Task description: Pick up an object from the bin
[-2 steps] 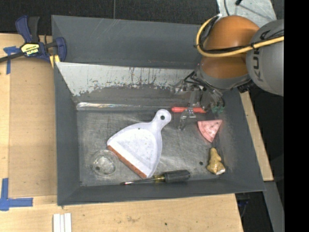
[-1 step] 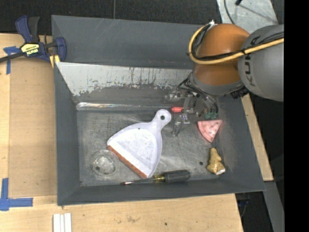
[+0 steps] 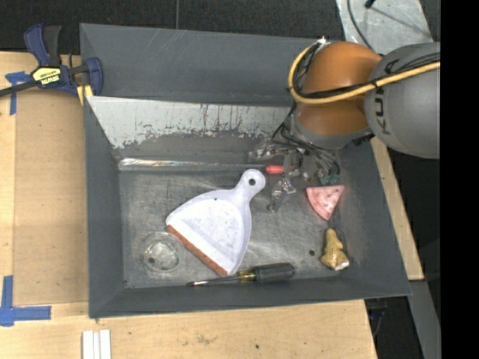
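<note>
My gripper hangs below the arm's orange cover near the bin's back right, just right of the handle of a white dustpan. The dustpan lies flat in the middle of the bin, its orange-edged lip towards the front and its handle ring pointing at the gripper. A pink triangular piece lies right beside the gripper on its right. Nothing shows between the gripper and these things.
A black-handled screwdriver lies along the front wall. A yellowish lumpy figure sits at the front right. A clear glass cup rests at the front left. The arm and its cover hide the back right corner.
</note>
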### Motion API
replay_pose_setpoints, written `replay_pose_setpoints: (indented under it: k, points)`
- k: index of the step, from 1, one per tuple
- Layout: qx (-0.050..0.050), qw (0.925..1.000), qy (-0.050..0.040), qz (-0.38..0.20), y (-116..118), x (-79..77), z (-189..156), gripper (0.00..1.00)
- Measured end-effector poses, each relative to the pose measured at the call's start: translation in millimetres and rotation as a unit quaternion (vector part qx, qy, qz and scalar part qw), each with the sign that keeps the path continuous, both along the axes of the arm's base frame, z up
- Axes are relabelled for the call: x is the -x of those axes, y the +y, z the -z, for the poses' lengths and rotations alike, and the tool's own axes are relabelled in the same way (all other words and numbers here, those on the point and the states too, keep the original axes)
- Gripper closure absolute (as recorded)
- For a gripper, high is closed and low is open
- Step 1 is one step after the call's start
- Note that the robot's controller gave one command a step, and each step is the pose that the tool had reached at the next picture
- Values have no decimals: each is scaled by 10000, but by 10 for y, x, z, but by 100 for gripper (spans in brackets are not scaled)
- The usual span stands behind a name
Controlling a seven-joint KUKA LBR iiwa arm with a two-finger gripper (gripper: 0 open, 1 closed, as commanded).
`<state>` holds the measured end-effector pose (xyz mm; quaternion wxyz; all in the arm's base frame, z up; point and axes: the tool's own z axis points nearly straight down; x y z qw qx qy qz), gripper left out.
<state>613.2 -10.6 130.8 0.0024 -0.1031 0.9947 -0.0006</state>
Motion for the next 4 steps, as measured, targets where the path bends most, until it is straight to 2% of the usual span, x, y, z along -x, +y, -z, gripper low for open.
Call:
replay_pose_setpoints:
  k: [1, 2, 3, 4]
  points:
    - [-7, 9953, -54, -965, 104, -104, 520, 100]
    - [-7, 9953, -54, -963, 104, -104, 520, 100]
    - [-4, 9924, 25, -1228, 200, 44, 26, 100]
    - [0, 9892, 7, -1465, 67, 92, -918, 100]
